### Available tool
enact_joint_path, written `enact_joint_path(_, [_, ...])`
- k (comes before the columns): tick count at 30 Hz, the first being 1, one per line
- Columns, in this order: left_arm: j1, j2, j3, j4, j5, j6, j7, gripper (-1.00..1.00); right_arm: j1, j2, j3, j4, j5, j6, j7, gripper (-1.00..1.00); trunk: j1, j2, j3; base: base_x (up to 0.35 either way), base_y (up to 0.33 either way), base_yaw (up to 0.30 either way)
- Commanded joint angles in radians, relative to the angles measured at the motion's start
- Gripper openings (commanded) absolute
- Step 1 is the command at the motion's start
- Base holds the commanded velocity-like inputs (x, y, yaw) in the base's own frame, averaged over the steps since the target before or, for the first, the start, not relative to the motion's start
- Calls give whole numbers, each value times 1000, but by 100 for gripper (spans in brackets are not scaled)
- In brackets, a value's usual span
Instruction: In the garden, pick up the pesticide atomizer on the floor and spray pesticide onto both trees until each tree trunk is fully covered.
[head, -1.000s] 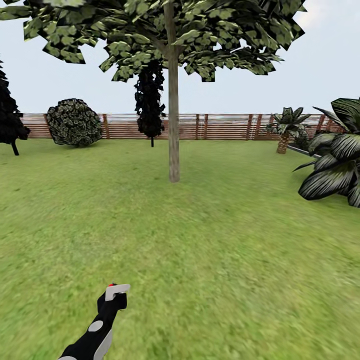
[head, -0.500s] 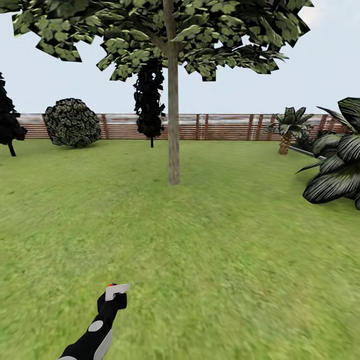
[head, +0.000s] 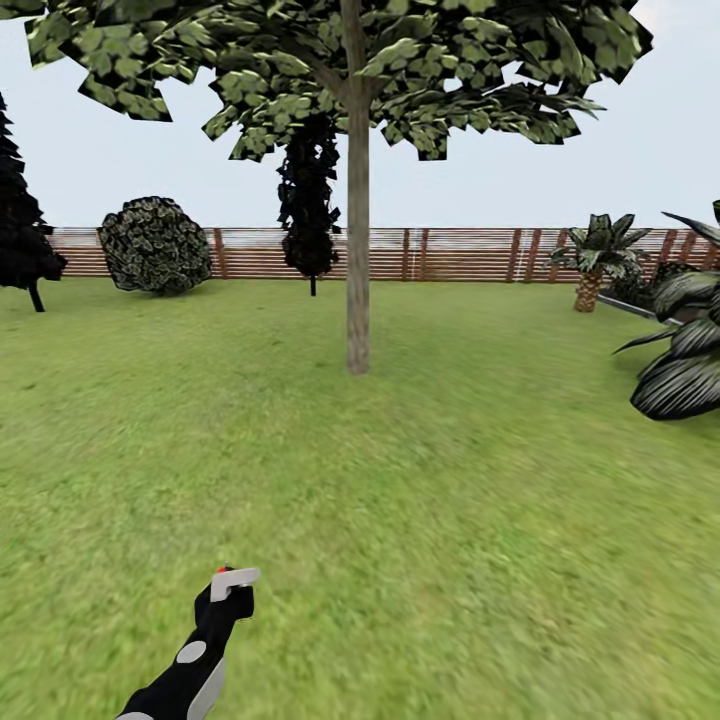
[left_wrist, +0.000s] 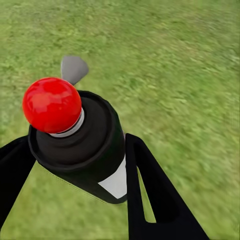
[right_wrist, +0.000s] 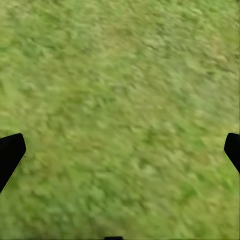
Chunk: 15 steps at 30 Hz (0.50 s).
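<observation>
My left gripper is shut on the pesticide atomizer, held low at the near left over the grass. In the left wrist view the atomizer is a dark bottle with a white label, a red ball and a grey trigger, clamped between two black fingers. One tree stands ahead in the garden, and its tree trunk rises bare and grey-brown to a wide leafy canopy. I see no white specks on the bark. My right gripper hangs open over grass, with nothing between its fingertips.
Green lawn stretches to a brown slat fence. A round bush and a dark narrow tree stand by the fence, another dark tree at far left. A small palm and a big leafy plant are on the right.
The whole head view has shifted: tree, bush and plants sit further right and the trunk base slightly lower, so the camera moved. The left arm holds the atomizer as before.
</observation>
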Motion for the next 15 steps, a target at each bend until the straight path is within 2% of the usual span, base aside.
enact_joint_path(1, [-1,-1,4,1,2,-3,-1,-100,-1,0,-5,1,10,-3,-5,100,1,-2,-2,350,57,26])
enact_joint_path(15, [-1,-1,4,1,2,-3,-1,-100,-1,1,-5,1,12,-3,-5,100,1,-2,-2,350,62,4])
